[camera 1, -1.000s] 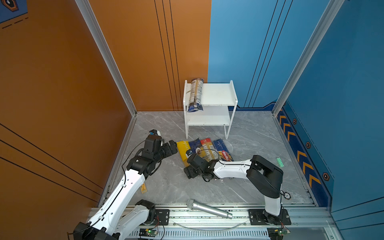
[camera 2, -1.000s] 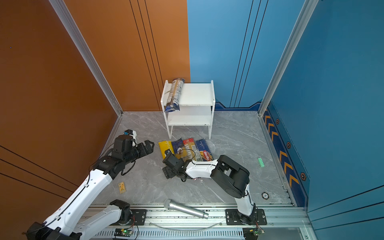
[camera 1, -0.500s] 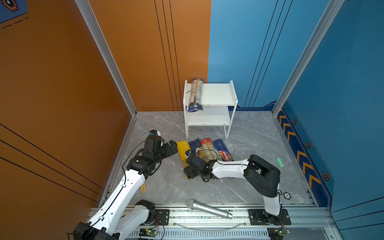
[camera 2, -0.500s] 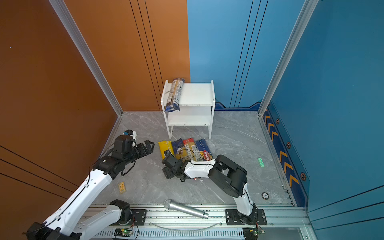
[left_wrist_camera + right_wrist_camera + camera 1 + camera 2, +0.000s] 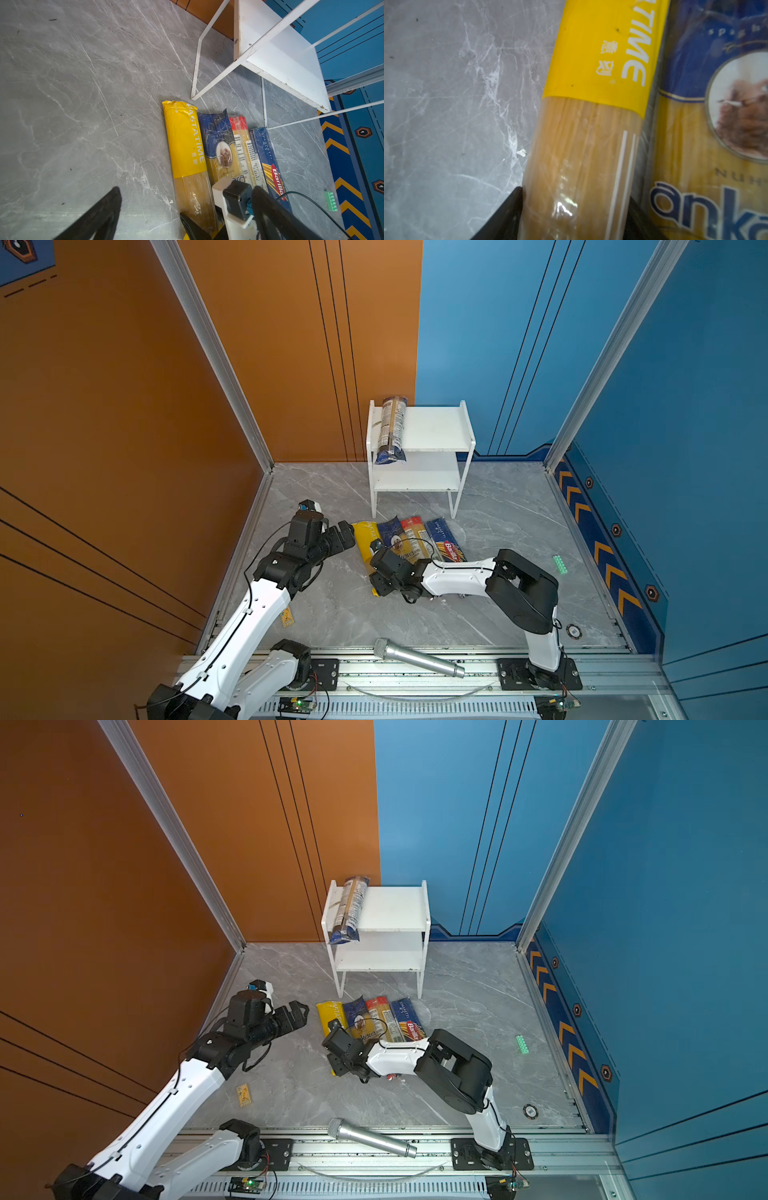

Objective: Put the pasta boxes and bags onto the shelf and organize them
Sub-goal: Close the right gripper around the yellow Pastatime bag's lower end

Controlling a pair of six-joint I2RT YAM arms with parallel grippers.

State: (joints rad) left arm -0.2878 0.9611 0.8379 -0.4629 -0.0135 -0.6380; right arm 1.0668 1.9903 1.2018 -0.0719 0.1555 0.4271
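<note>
- The right gripper's (image 5: 575, 197) fingers (image 5: 508, 212) are seen set against both long sides of the yellow pack (image 5: 591, 62). 1 finger is on the bare-floor side and 1 is wedged into the seam beside the Ankara pack (image 5: 706, 187). The pack is clamped between them while it lies flat on the grey floor (image 5: 332, 614).
- The grip is taken across the see-through half of the pack, the end nearer the robot's base. The long axis therefore runs straight away from the fingers toward the shelf (image 5: 432, 429), and the yellow end stops just short of the shelf's front left leg.
- 4 packs are laid parallel and touching in front of the shelf: yellow outermost on the left, then Ankara, the red-ended pack (image 5: 241, 141) and the Barilla pack (image 5: 268, 166).
- The left gripper (image 5: 186, 189) is held wide open and empty above the floor, just left of the yellow pack. The right arm is plainly the nearer, being in contact.
- 1 clear pack (image 5: 390, 427) is lodged along the top board's left edge, lying front to back with its near dark-blue end overhanging. The rest of that board and the lower board are bare.
- A lift from this near end is judged likely to let the far end droop, and a slot beside the clear pack is reached by carrying the pack up, forward and to the right.
</note>
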